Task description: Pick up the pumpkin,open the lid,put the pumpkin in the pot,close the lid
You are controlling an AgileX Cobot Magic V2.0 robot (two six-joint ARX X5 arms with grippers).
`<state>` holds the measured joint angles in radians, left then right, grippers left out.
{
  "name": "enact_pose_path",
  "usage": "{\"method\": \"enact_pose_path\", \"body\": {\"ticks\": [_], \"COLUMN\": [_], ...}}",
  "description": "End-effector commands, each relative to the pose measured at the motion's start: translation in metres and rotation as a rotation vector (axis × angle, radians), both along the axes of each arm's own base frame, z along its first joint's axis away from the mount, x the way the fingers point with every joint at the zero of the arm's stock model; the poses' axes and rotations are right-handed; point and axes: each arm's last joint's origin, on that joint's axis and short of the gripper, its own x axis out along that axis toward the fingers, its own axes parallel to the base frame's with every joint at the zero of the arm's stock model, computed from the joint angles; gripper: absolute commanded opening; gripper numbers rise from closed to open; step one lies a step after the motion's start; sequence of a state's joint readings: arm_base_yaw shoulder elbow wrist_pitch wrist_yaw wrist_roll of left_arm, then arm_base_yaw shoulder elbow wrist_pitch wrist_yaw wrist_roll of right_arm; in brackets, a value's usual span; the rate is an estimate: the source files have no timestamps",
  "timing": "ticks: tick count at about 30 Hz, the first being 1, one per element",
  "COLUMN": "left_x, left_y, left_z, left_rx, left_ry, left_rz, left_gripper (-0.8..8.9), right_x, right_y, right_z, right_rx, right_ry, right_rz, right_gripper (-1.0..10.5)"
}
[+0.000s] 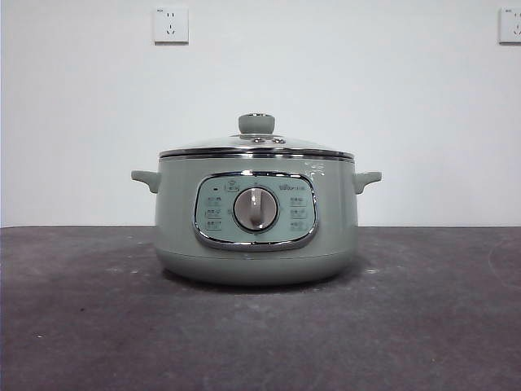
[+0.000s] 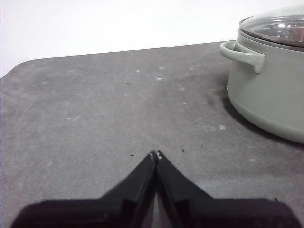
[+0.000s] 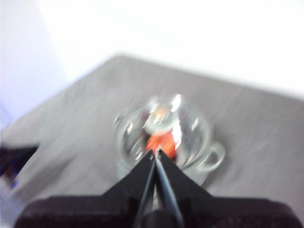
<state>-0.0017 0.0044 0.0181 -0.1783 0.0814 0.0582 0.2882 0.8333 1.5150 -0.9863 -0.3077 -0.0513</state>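
The sage-green pot (image 1: 256, 244) stands mid-table with the glass lid (image 1: 256, 147) seated on it, knob up. In the blurred right wrist view I look down on the pot (image 3: 214, 159) from high above. The orange-red pumpkin (image 3: 161, 142) shows inside it through the lid (image 3: 190, 126). My right gripper (image 3: 156, 153) is shut and empty, well above the pot. My left gripper (image 2: 156, 154) is shut and empty, low over the bare table beside the pot (image 2: 266, 99) and its lid (image 2: 280, 26). Neither gripper shows in the front view.
The dark grey table (image 1: 81, 326) ends at a white wall with two power sockets (image 1: 171, 24). In the left wrist view the table's rounded corner (image 2: 19, 69) shows. A dark shape (image 3: 16, 156) sits at the edge of the right wrist view.
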Motion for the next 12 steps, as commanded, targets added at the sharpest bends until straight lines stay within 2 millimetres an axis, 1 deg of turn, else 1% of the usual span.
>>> {"method": "enact_pose_path", "body": {"ticks": [1, 5, 8, 12], "left_x": [0.001, 0.001, 0.001, 0.001], "left_y": [0.000, 0.000, 0.000, 0.000], "left_z": [-0.005, -0.005, -0.005, -0.005], "left_rx": [-0.009, -0.009, -0.009, -0.009], "left_ry": [0.015, 0.015, 0.014, 0.014], "left_rz": [0.006, 0.006, 0.006, 0.006], "left_gripper": [-0.04, -0.04, -0.04, -0.04], "right_x": [0.000, 0.000, 0.003, 0.008], "right_y": [-0.008, -0.014, -0.015, -0.015], "right_z": [-0.021, -0.052, -0.083, -0.130], "right_rx": [-0.025, -0.034, -0.014, -0.002], "right_ry": [-0.029, -0.172, -0.271, -0.317], "right_rz": [-0.076, -0.142, -0.161, -0.166], "right_gripper": [0.0, 0.0, 0.0, 0.0]}}
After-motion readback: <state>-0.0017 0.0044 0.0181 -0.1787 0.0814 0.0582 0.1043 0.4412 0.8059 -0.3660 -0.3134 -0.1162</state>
